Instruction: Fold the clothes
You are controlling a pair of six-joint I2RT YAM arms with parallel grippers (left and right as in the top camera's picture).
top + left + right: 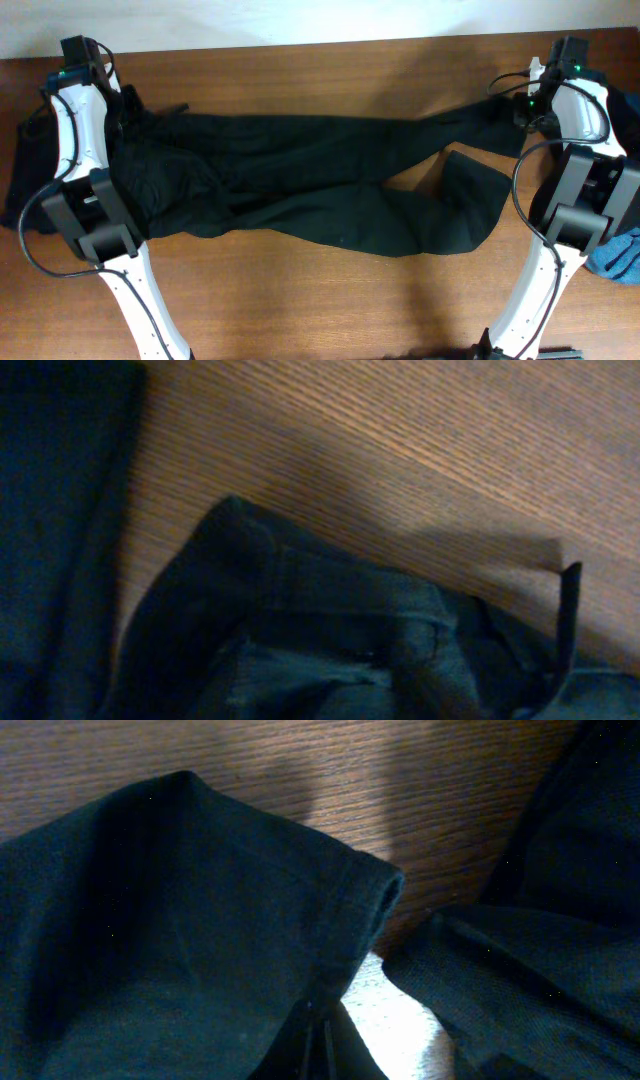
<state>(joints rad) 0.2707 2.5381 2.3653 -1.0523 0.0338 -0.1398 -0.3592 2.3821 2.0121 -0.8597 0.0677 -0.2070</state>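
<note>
A long pair of black trousers (320, 180) lies stretched across the wooden table, waist to the left, legs to the right. My left gripper (125, 105) hangs over the waist end. The left wrist view shows the waistband (330, 590) and a belt loop (568, 610), but the fingers are lost in the dark cloth. My right gripper (520, 105) is at the far leg's end. In the right wrist view its gripper (322, 1045) is shut on the trouser leg just behind the hem (350, 910), which is lifted off the table. The other leg (540, 980) lies beside it.
Another dark garment (25, 170) lies at the table's left edge, behind the left arm. A blue piece of cloth (620, 255) sits at the right edge beside the right arm's base. Bare wood (330, 300) runs along the front.
</note>
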